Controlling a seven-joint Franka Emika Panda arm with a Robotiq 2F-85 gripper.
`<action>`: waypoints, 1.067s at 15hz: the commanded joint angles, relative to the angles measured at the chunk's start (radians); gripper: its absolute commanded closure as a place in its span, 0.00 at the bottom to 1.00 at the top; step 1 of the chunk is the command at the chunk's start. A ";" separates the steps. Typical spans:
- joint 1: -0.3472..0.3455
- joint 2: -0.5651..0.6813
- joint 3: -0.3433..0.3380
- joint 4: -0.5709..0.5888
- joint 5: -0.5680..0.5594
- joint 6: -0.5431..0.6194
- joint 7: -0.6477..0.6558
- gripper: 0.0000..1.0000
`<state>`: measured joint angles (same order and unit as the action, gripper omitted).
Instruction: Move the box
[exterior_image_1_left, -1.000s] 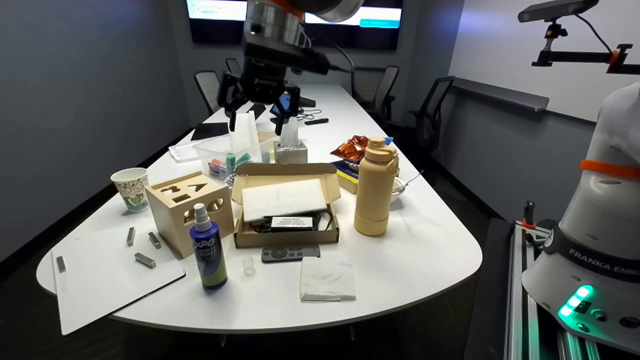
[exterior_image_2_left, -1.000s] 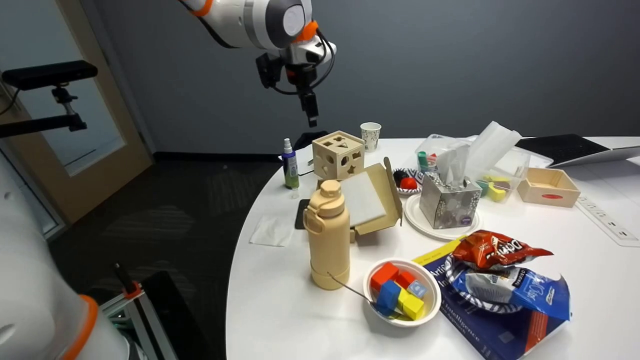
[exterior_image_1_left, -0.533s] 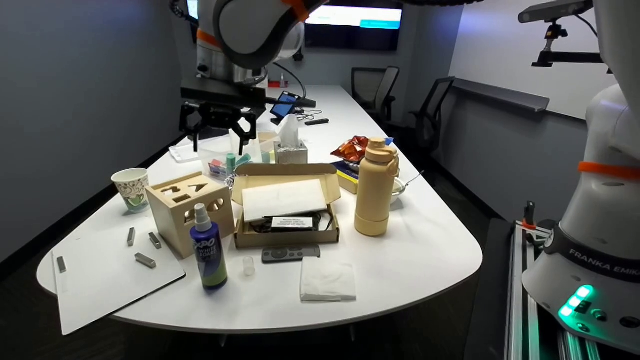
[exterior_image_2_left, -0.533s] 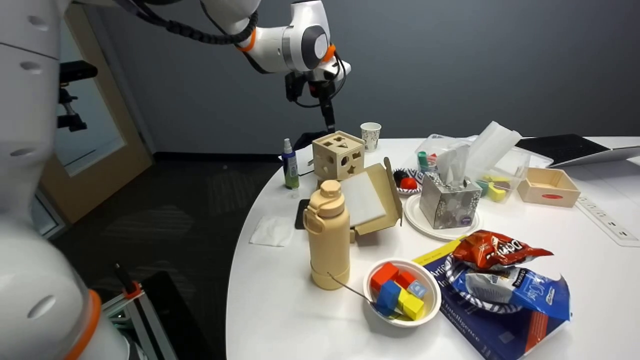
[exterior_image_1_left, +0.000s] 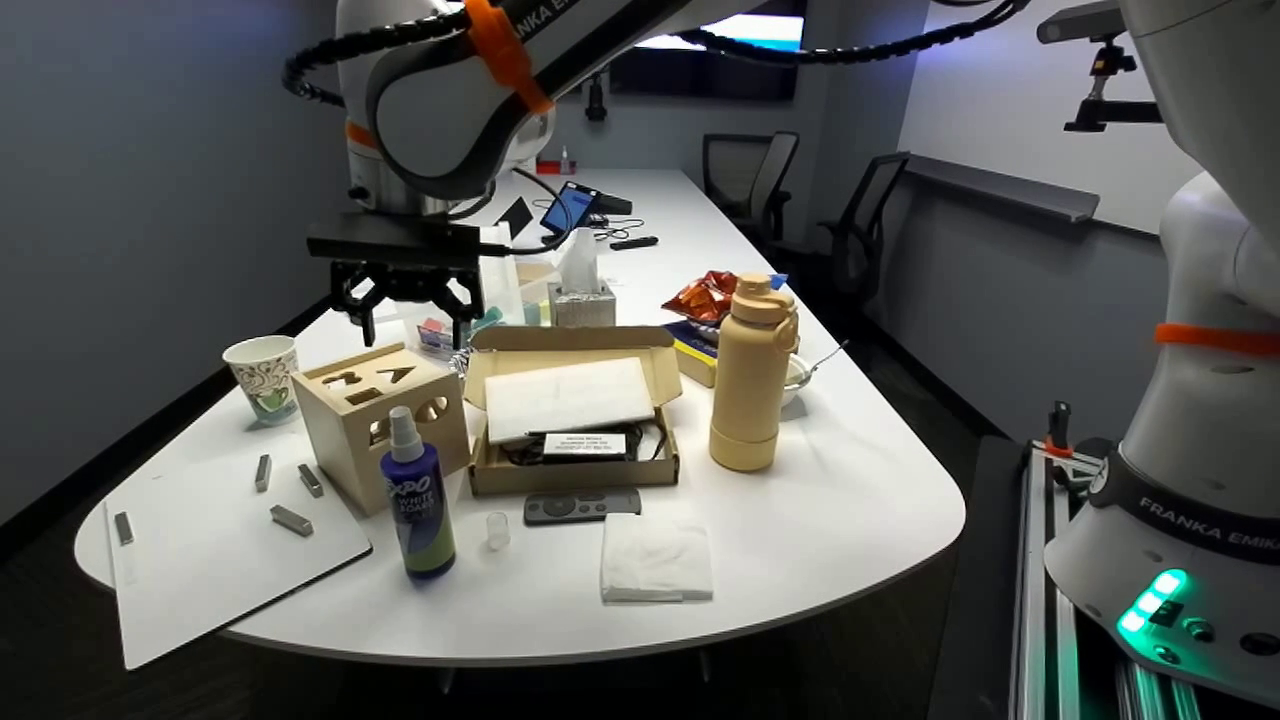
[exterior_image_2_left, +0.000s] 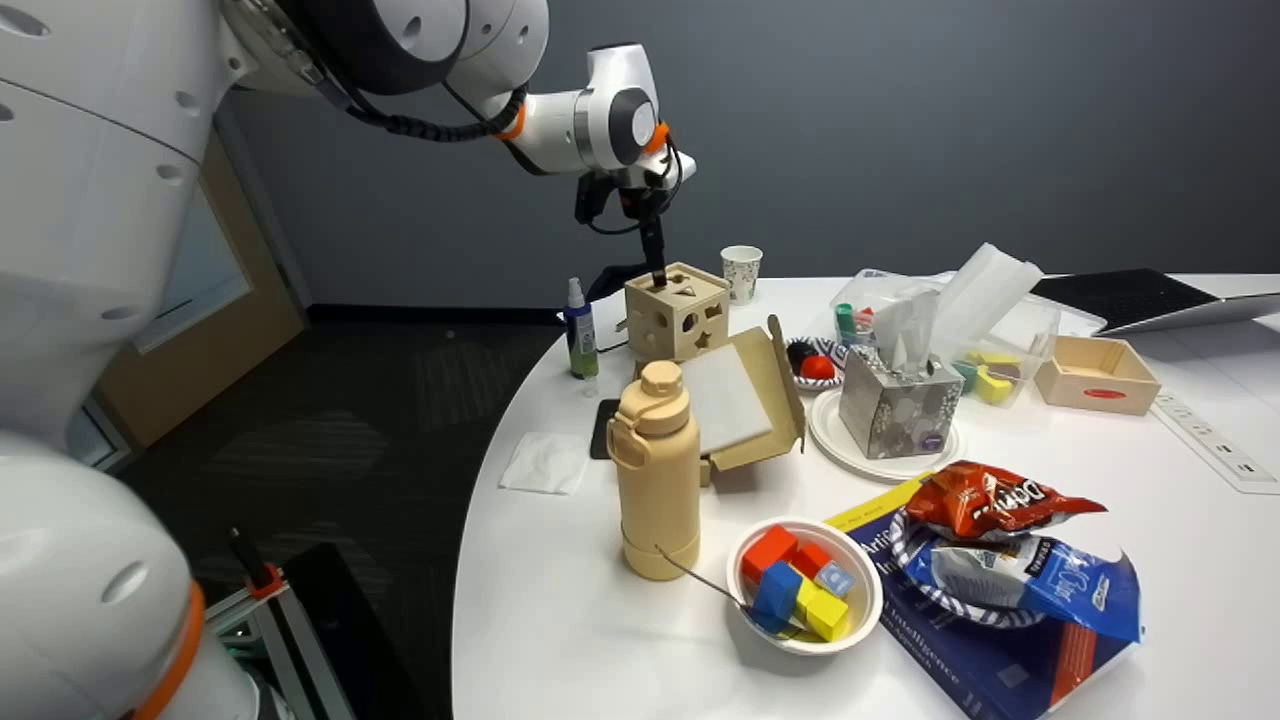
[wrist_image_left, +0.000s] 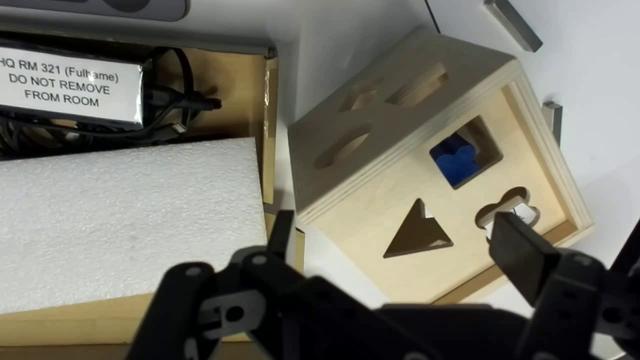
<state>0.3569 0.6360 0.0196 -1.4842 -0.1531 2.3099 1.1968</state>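
The box (exterior_image_1_left: 340, 435) is a pale tan wooden cube with dark shaped holes. It stands upright on the table in both exterior views (exterior_image_2_left: 655, 330). In the wrist view the box (wrist_image_left: 360, 220) shows its recessed top with triangle, square and clover holes; something blue shows through the square hole. My gripper (exterior_image_1_left: 413, 338) is open and empty, pointing down just above the box's far part; the fingertips also show near the top in an exterior view (exterior_image_2_left: 658, 280). In the wrist view the gripper (wrist_image_left: 392, 220) has its fingers apart, with part of the box top between them. Contact cannot be told.
A purple spray bottle (exterior_image_1_left: 420, 510) stands close in front of the box. An open cardboard tray (exterior_image_1_left: 575, 478) with white foam lies beside it. A paper cup (exterior_image_1_left: 265, 375) stands on its other side. A tan jug (exterior_image_1_left: 750, 380), tissue box (exterior_image_2_left: 890, 410) and bowl of blocks (exterior_image_2_left: 870, 590) stand farther off.
My arm has swung across the table and come down to the box. The gripper has stayed open and now hovers low over the box. The box has not moved.
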 joint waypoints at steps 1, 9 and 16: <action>0.021 0.037 -0.015 0.041 0.011 -0.041 0.050 0.00; 0.024 0.055 -0.003 0.006 0.031 -0.064 0.095 0.00; 0.019 0.059 0.006 0.001 0.052 -0.087 0.095 0.00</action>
<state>0.3738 0.6952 0.0206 -1.4821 -0.1304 2.2570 1.2800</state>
